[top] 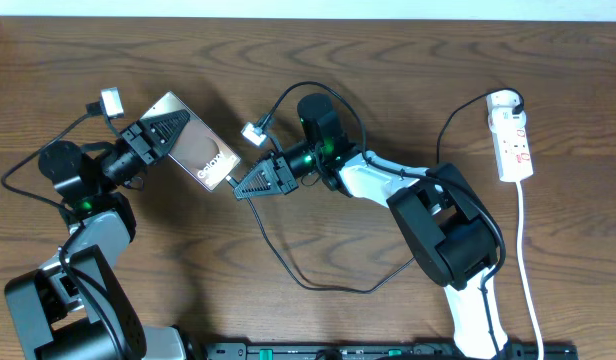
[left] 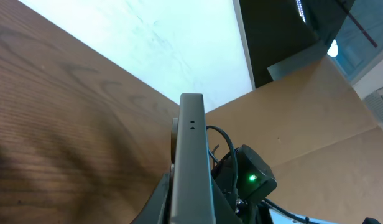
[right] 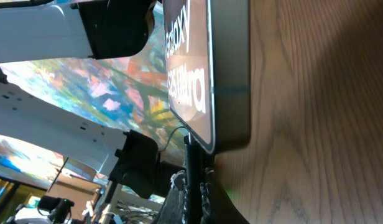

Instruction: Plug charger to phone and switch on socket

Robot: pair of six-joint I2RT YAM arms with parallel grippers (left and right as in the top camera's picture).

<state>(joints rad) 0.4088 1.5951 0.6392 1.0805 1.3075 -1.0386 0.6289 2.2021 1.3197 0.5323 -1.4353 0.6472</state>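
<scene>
We see a wooden table [top: 388,70] carrying everything; the two arms come up from its near edge, the left arm [top: 83,190] on the left side and the right arm [top: 438,225] nearer the right, its forearm stretched leftward towards the middle.

The socket [top: 512,135] lies flat by the table's right edge, well apart from both grippers, its red marks facing up; its white cord [top: 528,260] runs down towards the near edge.

The phone [top: 210,158] sits left of centre, angled diagonally with its brown lettered face up; the left gripper [top: 171,130] is clamped across its upper-left end, and in the left wrist view we see the phone's grey edge [left: 191,162] standing between the fingers; whether the phone touches the wood we cannot tell.

The charger [top: 288,265] trails as a thin black cable in a loose loop over the wood below the right arm, running up to the right gripper [top: 246,184]; that gripper is closed to a narrow point on the charger just beside the phone's lower-right end.

In the right wrist view the plug tip [right: 189,165] rises from between the fingers and meets the phone's end edge, below the white lettering [right: 188,68]; whether it is seated in the port we cannot tell.
</scene>
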